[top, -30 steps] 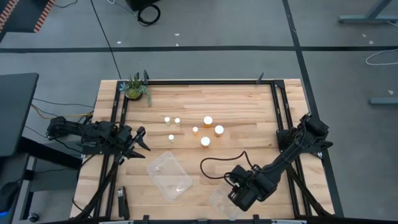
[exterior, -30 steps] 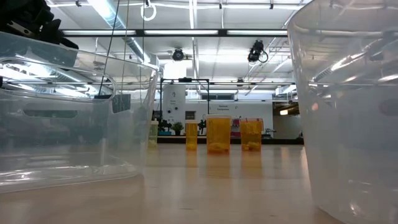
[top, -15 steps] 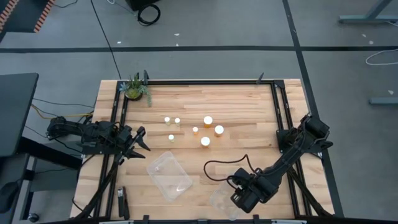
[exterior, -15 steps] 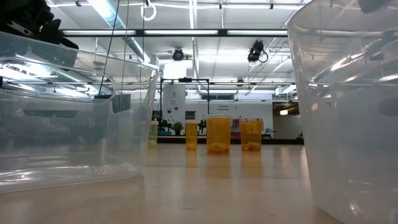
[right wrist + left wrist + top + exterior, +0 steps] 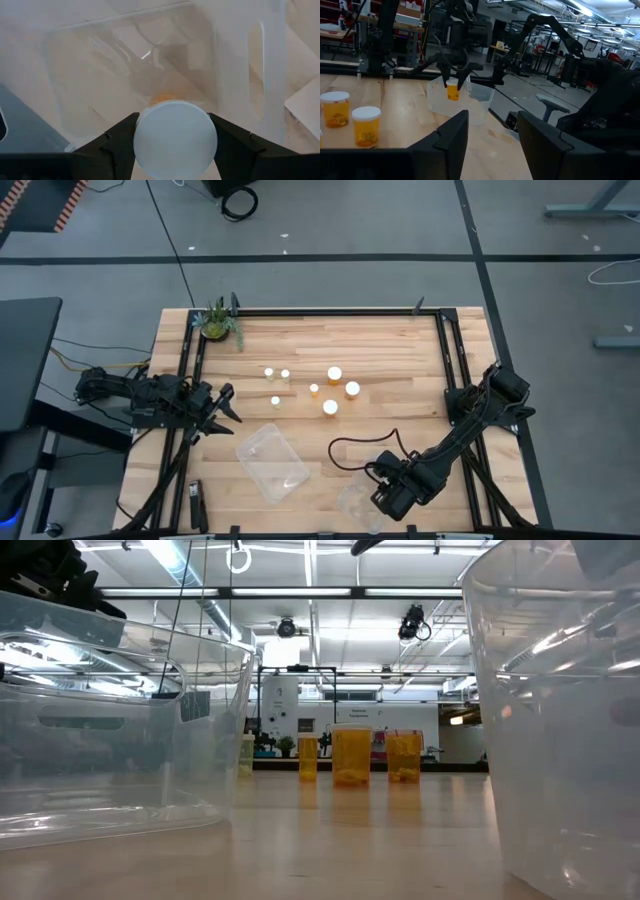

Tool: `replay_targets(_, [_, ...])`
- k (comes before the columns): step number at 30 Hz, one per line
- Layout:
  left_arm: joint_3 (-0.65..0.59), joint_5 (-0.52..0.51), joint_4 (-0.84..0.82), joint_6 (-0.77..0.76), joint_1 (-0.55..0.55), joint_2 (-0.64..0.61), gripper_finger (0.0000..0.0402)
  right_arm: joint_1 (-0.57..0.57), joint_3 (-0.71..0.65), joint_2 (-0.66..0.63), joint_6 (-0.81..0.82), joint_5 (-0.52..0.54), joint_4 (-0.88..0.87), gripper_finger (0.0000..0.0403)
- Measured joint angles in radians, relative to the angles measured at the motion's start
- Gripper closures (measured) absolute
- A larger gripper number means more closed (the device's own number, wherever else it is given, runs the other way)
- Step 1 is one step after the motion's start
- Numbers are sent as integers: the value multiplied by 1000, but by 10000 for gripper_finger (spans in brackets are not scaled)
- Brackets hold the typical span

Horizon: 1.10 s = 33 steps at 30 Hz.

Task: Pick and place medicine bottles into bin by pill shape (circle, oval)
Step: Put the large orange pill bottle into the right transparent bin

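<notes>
The tabletop [image 5: 400, 350] is pale butcher-block wood with a dark metal frame along its edges. Two clear, thin-walled plastic tubs with rounded corners sit toward six o'clock: the left tub [image 5: 272, 462] lies at about seven o'clock, and nothing can be made out inside it; the right tub [image 5: 357, 502] lies at the six o'clock edge, under the right gripper [image 5: 392, 496]. That gripper's dark jaws pinch a medicine bottle [image 5: 175, 139] by its sides, its smooth round white cap facing the wrist camera and a sliver of amber showing behind, directly above the right tub's open mouth. Seven more amber bottles [image 5: 312, 388] with white caps, some wider and some narrower, stand upright in a loose cluster near the middle of the tabletop. A small green potted plant [image 5: 217, 321] sits at eleven o'clock. The left gripper [image 5: 225, 406] rests at the nine o'clock edge, its jaws spread with nothing between them.
</notes>
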Motion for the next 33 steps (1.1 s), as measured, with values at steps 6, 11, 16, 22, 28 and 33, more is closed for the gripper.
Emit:
replay_targets(6, [0,0,0,0,0,0,223,0,0,0,1,0,0,167])
replay_targets(11, [0,0,0,0,0,0,224,0,0,0,6,0,0,154])
replay_targets(16, [0,0,0,0,0,0,221,0,0,0,7,-3,0,148])
replay_targets(22, [0,0,0,0,0,0,225,-1,0,0,19,-5,0,148])
replay_targets(28, [0,0,0,0,0,0,221,-14,2,0,19,-22,0,147])
replay_targets(33, [0,0,0,0,0,0,224,-23,2,0,10,-50,0,147])
